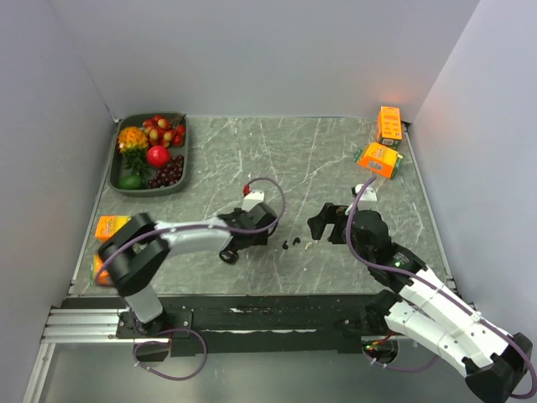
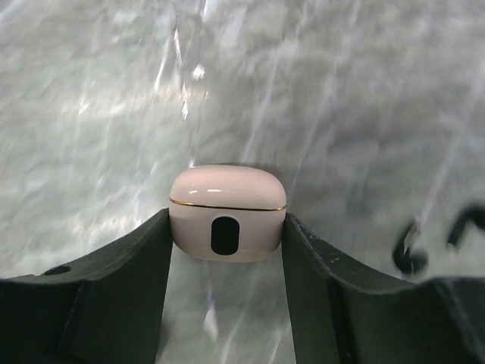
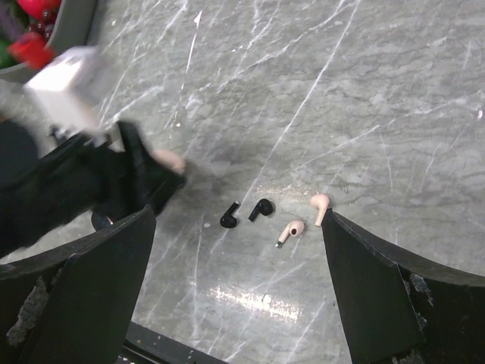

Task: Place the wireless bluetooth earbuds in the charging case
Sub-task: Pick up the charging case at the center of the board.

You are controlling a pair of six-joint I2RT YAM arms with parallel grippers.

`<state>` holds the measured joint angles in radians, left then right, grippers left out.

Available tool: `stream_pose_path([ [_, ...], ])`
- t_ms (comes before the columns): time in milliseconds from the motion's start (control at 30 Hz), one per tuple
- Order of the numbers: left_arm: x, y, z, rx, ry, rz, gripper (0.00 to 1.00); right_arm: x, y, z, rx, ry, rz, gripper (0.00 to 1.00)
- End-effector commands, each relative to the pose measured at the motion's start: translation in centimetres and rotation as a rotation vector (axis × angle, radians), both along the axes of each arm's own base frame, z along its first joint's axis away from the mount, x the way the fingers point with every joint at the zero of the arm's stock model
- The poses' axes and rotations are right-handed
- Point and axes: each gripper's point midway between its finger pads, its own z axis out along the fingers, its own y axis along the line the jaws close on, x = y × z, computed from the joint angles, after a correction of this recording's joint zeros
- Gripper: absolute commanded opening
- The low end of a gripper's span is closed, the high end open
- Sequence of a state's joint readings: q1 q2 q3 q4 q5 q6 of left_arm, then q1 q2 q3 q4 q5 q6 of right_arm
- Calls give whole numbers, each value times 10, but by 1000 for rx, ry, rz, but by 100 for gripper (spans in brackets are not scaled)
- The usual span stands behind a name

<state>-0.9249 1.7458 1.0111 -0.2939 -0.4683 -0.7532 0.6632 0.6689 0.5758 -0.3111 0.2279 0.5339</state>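
Note:
Two tiny black earbuds (image 3: 229, 217) (image 3: 261, 208) lie side by side on the marble table, also seen in the top view (image 1: 290, 243). Two pink earbuds (image 3: 291, 231) (image 3: 320, 206) lie just right of them. The pink-white charging case (image 2: 227, 208), lid closed with a gold seam, is held between my left fingers. My left gripper (image 2: 227, 221) (image 1: 242, 241) is shut on its sides, a little left of the earbuds. My right gripper (image 3: 241, 227) (image 1: 329, 223) is open and empty, hovering above the earbuds.
A grey tray (image 1: 151, 191) of fruit stands at the back left. Two orange boxes (image 1: 388, 124) (image 1: 379, 159) stand at the back right. An orange packet (image 1: 110, 227) lies at the left edge beside the left arm.

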Motion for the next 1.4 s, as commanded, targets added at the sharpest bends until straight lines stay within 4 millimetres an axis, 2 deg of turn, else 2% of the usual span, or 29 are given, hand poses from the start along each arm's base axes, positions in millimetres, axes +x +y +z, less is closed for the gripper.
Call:
stream_pose_path([
  [0, 3, -22, 69, -205, -235, -128, 1, 3, -5, 31, 54, -51, -44, 99],
  [67, 4, -35, 117, -360, -352, -178, 1, 3, -4, 42, 74, -65, -41, 98],
  [100, -2, -31, 115, -359, -373, -219, 1, 1, 0, 45, 82, -68, -17, 98],
  [133, -6, -30, 135, -408, -423, -250, 1, 1, 2, 50, 89, -75, -7, 98],
  [167, -13, -44, 161, -510, -488, -335, 1, 0, 4, 58, 102, -86, 6, 97],
  [200, -22, -39, 151, -464, -530, -434, 1, -2, 7, 61, 108, -89, 31, 97],
  [233, -32, -39, 170, -515, -607, -500, 1, -3, 9, 66, 112, -97, 44, 97],
  [300, -46, -32, 177, -548, -728, -579, 1, -6, 13, 76, 127, -111, 72, 98],
  [333, -49, -26, 188, -572, -785, -580, 1, -8, 14, 80, 135, -115, 84, 98],
  [433, -56, -13, 194, -573, -893, -601, 1, -15, 21, 93, 150, -138, 149, 98],
  [567, -68, -14, 198, -561, -994, -696, 1, -26, 33, 107, 159, -164, 255, 89],
  [600, -71, -12, 194, -534, -1017, -714, 1, -27, 36, 102, 141, -142, 276, 87],
  [633, -72, -11, 202, -539, -1068, -717, 1, -27, 38, 107, 134, -142, 289, 86],
  [667, -73, -10, 201, -510, -1092, -729, 1, -28, 40, 103, 120, -122, 309, 86],
  [700, -70, -6, 198, -468, -1113, -722, 1, -27, 43, 94, 99, -85, 318, 86],
  [767, -65, -4, 196, -429, -1133, -705, 1, -31, 52, 89, 100, -55, 369, 87],
  [900, -62, -14, 190, -343, -1147, -769, 1, -34, 73, 69, 67, 45, 465, 89],
  [1100, -65, -21, 182, -290, -1125, -798, 1, -39, 94, 68, -16, 32, 534, 85],
  [1367, -73, -28, 174, -232, -1101, -839, 1, -32, 116, 77, -35, 6, 564, 79],
])
